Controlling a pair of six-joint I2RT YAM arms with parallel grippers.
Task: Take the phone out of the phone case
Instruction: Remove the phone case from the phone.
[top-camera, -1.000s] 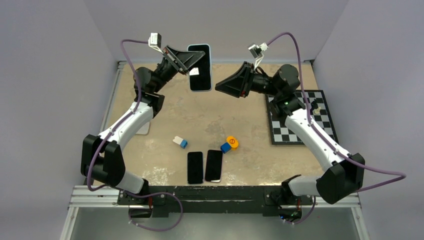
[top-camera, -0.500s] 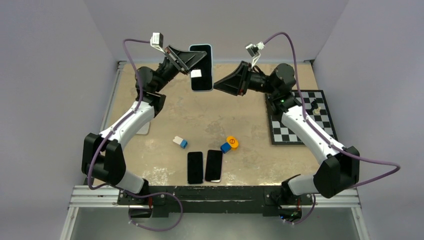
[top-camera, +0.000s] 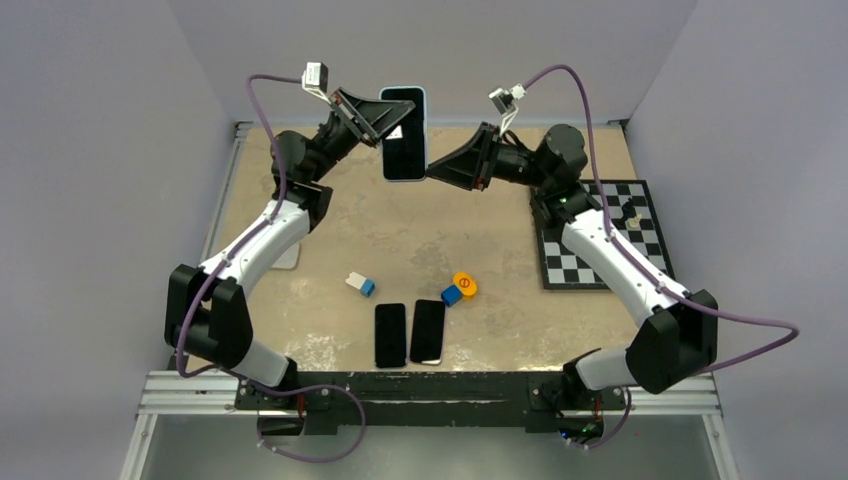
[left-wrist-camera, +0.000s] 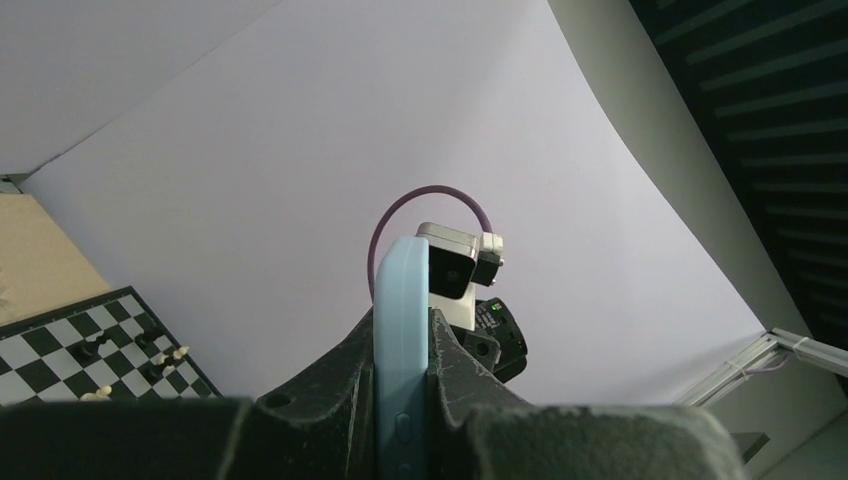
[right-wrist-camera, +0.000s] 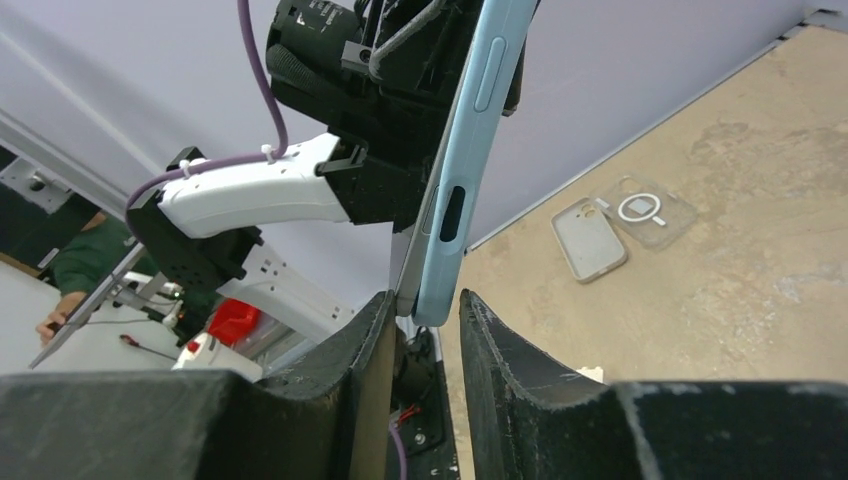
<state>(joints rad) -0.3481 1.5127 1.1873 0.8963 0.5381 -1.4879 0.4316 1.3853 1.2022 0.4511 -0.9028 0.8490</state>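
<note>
Top external: holds the phone (top-camera: 403, 140), seated in its pale blue phone case (top-camera: 424, 120), upright and high over the far edge of the table (top-camera: 450, 240) with the left gripper (top-camera: 388, 128), leaving the lower end free for the right gripper (top-camera: 430, 172) at the bottom corner.

Left wrist: shows fingers (left-wrist-camera: 345, 370) clamped on the case's two faces, anchoring it.

Right wrist: straddles that lower end with both fingers (right-wrist-camera: 370, 340); cannot tell whether pressing or merely close. Likely lining up to peel case from phone.

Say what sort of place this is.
Probably a robotics lab test cell: a worn table boxed in by plain backdrop walls, an aluminium mounting rail along its near edge, and props like a chessboard.
</note>
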